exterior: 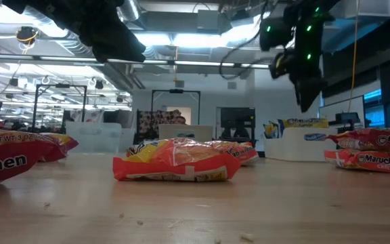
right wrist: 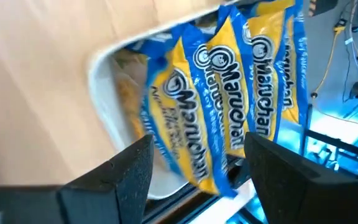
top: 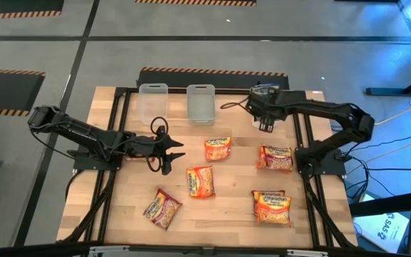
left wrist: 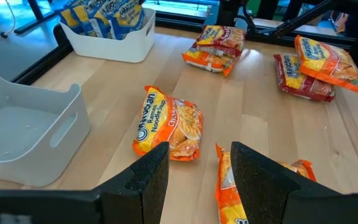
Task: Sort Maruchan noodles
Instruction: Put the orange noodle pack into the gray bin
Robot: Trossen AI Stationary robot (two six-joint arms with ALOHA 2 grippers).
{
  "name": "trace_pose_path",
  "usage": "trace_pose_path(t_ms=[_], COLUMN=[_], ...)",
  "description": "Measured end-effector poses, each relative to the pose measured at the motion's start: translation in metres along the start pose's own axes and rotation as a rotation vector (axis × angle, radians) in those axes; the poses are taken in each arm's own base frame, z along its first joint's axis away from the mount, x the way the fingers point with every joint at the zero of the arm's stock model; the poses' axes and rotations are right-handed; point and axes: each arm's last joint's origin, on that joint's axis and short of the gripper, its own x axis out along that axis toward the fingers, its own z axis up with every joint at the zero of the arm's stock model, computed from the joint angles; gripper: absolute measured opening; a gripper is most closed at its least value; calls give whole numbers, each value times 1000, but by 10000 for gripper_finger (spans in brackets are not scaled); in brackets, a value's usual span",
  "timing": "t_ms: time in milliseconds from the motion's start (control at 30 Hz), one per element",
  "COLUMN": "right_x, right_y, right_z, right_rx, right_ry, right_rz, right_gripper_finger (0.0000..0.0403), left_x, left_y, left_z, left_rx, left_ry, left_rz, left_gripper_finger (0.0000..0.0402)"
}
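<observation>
The wooden table (top: 227,207) carries two clear plastic tubs (top: 153,101) at its twelve-o'clock edge and a white bin (left wrist: 112,38) at the one-o'clock corner, packed with upright blue-and-yellow Maruchan packets (right wrist: 229,93). The right gripper (top: 265,126) hangs over that bin with fingers spread and empty, while the left gripper (top: 168,153) hovers near nine o'clock, fingers apart, holding nothing. Orange Maruchan packets (top: 217,148) lie loose around the centre, and red ones (top: 163,208) sit at three, five and seven o'clock.
</observation>
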Motion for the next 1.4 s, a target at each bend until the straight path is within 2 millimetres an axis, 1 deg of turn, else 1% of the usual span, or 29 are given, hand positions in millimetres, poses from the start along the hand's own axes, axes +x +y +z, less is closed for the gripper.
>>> trace_pose_path(t_ms=[100, 200, 333, 500, 633, 700, 800, 900, 1000, 1133, 1233, 1400], right_x=[-24, -47, -64, -71, -70, -67, -60, -54, -47, -39, -32, -22], right_y=[13, 33, 74, 133, 172, 187, 206, 220, 230, 239, 246, 255], right_z=[-5, -7, -7, -5, -6, -8, -7, -4, 0, 6, 8, 12], right_rx=[75, 149, 158, 102, 93, 97, 112, 124, 137, 178, 202, 217], right_ry=[-96, -243, -453, -726, -951, -1012, -1012, -994, -986, -981, -959, -954], right_rz=[44, 170, 336, 517, 640, 690, 760, 787, 798, 808, 811, 821], right_gripper_finger=[236, 236, 236, 236, 236, 236, 236, 236, 236, 236, 236, 236], left_x=[0, 2, 12, 32, 45, 50, 57, 61, 64, 63, 59, 53], left_y=[0, -2, -9, -23, -31, -34, -37, -42, -47, -53, -57, -62], left_z=[0, 1, 0, -11, -21, -28, -37, -46, -53, -58, -66, -77], left_rx=[0, -8, 11, 39, 47, 50, 42, 42, 49, 41, 38, -23], left_ry=[-1, -19, -31, -29, -12, 12, 53, 88, 109, 131, 201, 314], left_rz=[-1, -11, -53, -98, -109, -107, -105, -119, -142, -160, -177, -205], left_gripper_finger=[166, 166, 166, 166, 166, 166, 166, 166, 166, 166, 166, 166])
